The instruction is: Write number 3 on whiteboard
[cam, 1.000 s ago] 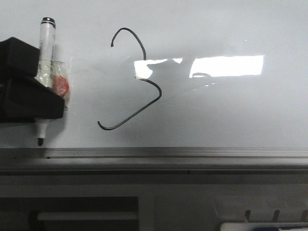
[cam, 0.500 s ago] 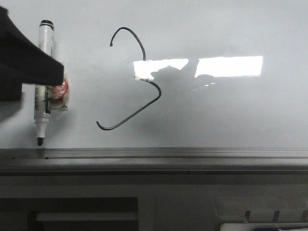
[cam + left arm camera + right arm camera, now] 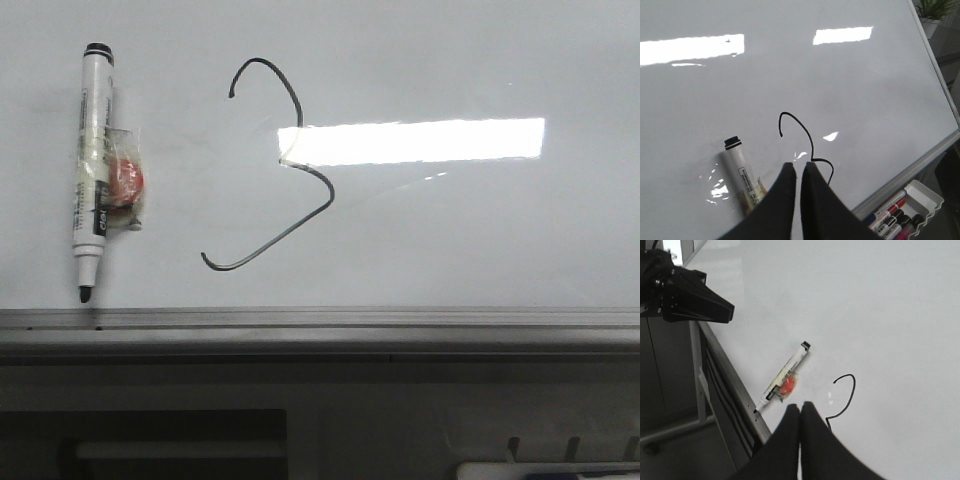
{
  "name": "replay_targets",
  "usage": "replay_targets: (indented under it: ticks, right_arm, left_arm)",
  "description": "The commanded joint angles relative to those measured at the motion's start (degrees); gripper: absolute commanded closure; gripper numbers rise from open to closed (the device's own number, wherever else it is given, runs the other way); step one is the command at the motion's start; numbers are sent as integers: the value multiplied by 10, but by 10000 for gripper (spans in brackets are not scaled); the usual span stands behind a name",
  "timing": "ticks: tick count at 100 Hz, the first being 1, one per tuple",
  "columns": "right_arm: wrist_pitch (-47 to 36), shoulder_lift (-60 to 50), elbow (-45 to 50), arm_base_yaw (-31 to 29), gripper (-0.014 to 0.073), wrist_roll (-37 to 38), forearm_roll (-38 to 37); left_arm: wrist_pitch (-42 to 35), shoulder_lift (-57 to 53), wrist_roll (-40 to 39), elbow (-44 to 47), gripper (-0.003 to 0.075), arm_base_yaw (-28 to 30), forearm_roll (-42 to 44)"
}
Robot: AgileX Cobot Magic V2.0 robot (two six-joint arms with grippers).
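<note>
The number 3 (image 3: pixel 329 190) is a thin dark slanted line on the whiteboard (image 3: pixel 480 240). It also shows in the left wrist view (image 3: pixel 810 142) and the right wrist view (image 3: pixel 852 390). A white marker with a black cap (image 3: pixel 92 170) lies flat on the board left of the 3, tip by the rail, with a red-orange piece in clear wrap (image 3: pixel 125 180) on it. No gripper shows in the front view. My left gripper (image 3: pixel 799 167) is shut and empty, off to the left of the marker (image 3: pixel 742 175). My right gripper (image 3: pixel 800 407) is shut and empty, well above the board.
A grey metal rail (image 3: pixel 350 320) runs along the board's near edge. A white tray of spare markers (image 3: pixel 900 215) sits below that rail. The left arm's black gripper (image 3: pixel 715 307) hangs beyond the board's edge in the right wrist view. A bright light reflection (image 3: pixel 420 140) crosses the board.
The left gripper let go of the marker and pulled back out of the front view to the left. The marker stays lying on the board. The arm's shadow has left the light reflection.
</note>
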Motion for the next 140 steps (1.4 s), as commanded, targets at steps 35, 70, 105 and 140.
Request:
replay_targets:
  ticks: [35,70,105,140]
  right_arm:
    - [-143,-292,260,-4,655,1,3]
    - [-142,-331,298,-4,655,1,3]
    - [-142,-331,298,-4,655,1,3]
    - [-142,-331,298,-4,655,1,3]
  left_arm:
    - [156,-106,2,-13,741,1,74]
    - [170,-119,2,-13,741,1,70]
    - [170,-119,2,-13,741,1,70]
    - [167,-119,2,-13,741,1,70]
